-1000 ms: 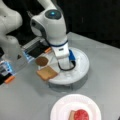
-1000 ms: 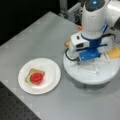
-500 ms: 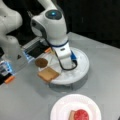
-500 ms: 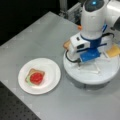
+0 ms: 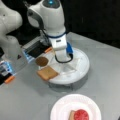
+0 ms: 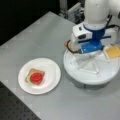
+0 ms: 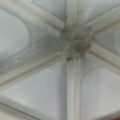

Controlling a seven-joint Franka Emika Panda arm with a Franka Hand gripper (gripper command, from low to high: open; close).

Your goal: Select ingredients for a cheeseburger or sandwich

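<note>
Front view, arm and tray: the claw (image 5: pixel 62 60) hung low over the round divided tray (image 5: pixel 82 71), near its middle. Its fingers were hidden behind the blue and white wrist, so I cannot tell whether it was released or clenched.
Front view, tray pieces: a brown toast square (image 5: pixel 47 73) lay on the tray's near-left edge, and a dark round patty (image 5: pixel 41 61) lay just beside it, farther back. Both were apart from the claw.
Front view, sandwich: the sandwich (image 5: pixel 79 115) rested on the white plate (image 5: pixel 62 107) on the grey tabletop (image 5: pixel 25 100), near the bottom of this view, well apart from the tray.
Front view, other side: the claw (image 6: pixel 90 51) stood above the tray's hub. The yellow cheese square (image 6: pixel 113 52) lay in a far-right compartment, beside the wrist and not under it.
Front view, sandwich again: the stack (image 6: pixel 35 77) showed a red tomato disc on top of toast with a green edge, on the plate's (image 6: pixel 50 82) middle, at the left.
Wrist view: only the tray's white ribs (image 7: pixel 72 82) meeting at the hub (image 7: pixel 76 41) were seen; no food lay below the camera and no fingertip showed.
Advice for this step: in my judgement, the claw should be centred over one piece before descending, because here it sat over the ribs, where nothing can be picked.
</note>
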